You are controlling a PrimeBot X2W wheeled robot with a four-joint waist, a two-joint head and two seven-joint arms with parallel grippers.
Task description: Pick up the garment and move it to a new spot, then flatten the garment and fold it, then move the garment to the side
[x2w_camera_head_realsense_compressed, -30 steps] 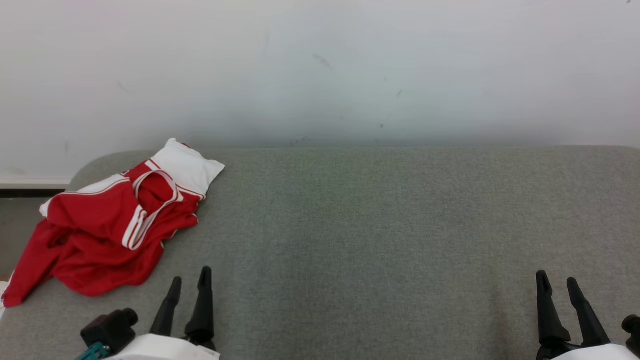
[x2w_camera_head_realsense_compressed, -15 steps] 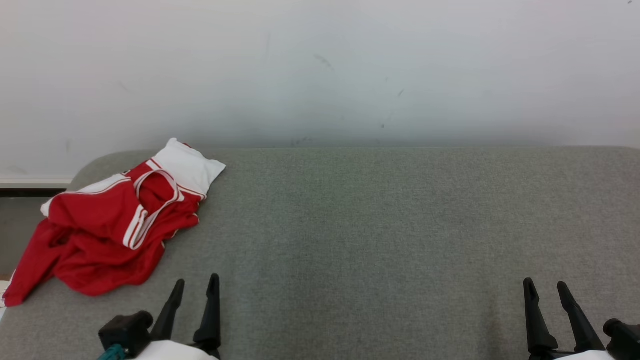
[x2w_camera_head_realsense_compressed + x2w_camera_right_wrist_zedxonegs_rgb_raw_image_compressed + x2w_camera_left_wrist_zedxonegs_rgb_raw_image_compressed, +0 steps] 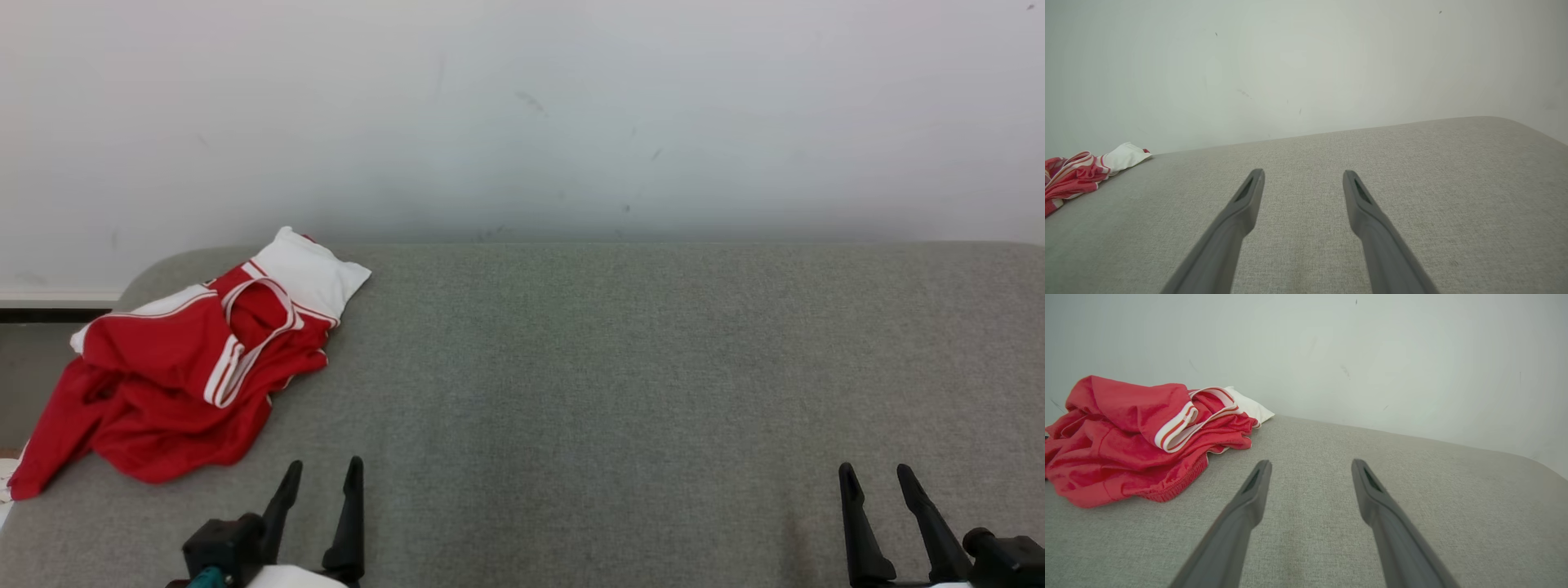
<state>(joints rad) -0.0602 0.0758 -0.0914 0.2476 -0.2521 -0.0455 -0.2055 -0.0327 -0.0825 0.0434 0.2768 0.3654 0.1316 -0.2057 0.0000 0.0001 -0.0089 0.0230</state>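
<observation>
Left gripper and right gripper both spread wide, empty, at head view's bottom; crumpled red garment on counter, far-left corner. Left wrist view: garment near, up-left of fingers. Right wrist view: garment well apart, at left edge.

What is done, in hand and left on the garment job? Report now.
Done: nothing visible. The crumpled red and white fabric garment lies bunched at the left end of the grey cloth-covered table. In hand: nothing; the left pincer and right pincer stand open and empty, apart from the garment. Left: the pick-up, the move, flattening, folding and setting aside.
</observation>
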